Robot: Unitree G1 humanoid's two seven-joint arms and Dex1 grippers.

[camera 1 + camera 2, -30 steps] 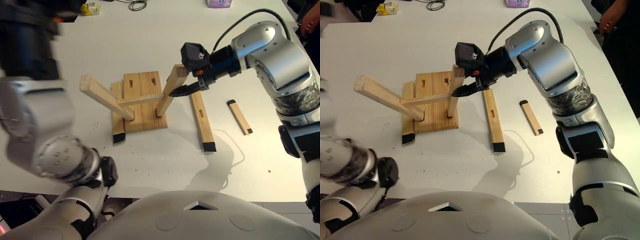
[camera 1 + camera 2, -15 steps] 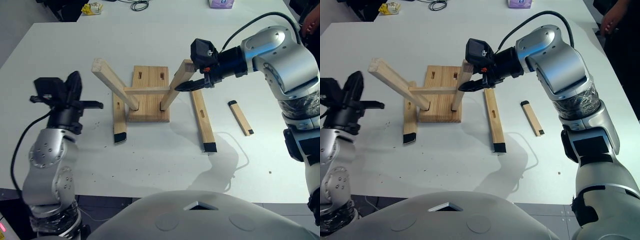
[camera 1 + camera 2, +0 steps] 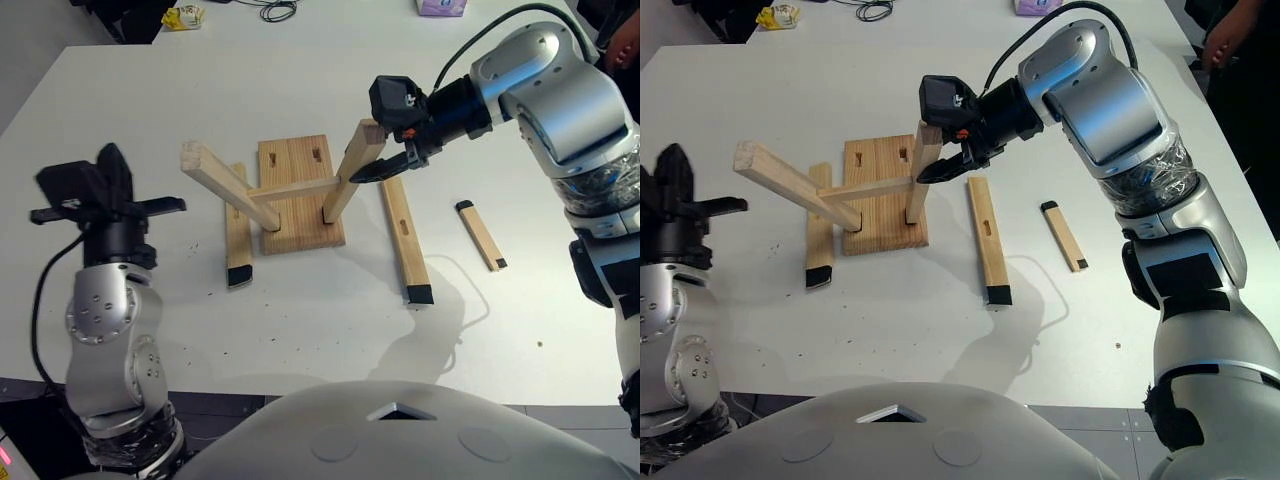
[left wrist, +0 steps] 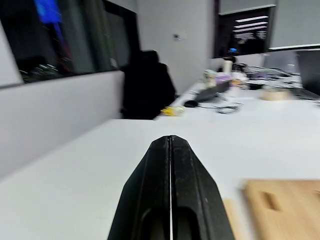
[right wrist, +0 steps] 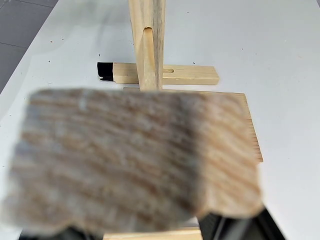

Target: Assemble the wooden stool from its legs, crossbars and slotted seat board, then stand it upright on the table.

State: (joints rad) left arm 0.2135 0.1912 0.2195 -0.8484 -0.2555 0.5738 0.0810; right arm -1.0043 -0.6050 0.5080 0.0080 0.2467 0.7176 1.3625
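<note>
Turned a little since half a second ago, the board (image 3: 300,160) sits askew at centre picture, and our right gripper (image 3: 383,170) has slid left with it. It is clamped on the top of the upright leg (image 3: 348,180), we judge to steady that leg in its slot. Our left gripper (image 4: 171,147), pinched shut and empty, moves well apart at the left edge — out of the way.

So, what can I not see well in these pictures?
- Eye views: how deep the standing legs sit in the board is too small to tell.
- Right wrist view: a blurred leg end, too near, covers most of the board.
- Left wrist view: the board is cut off by the edge; the left gripper blocks the middle.
</note>
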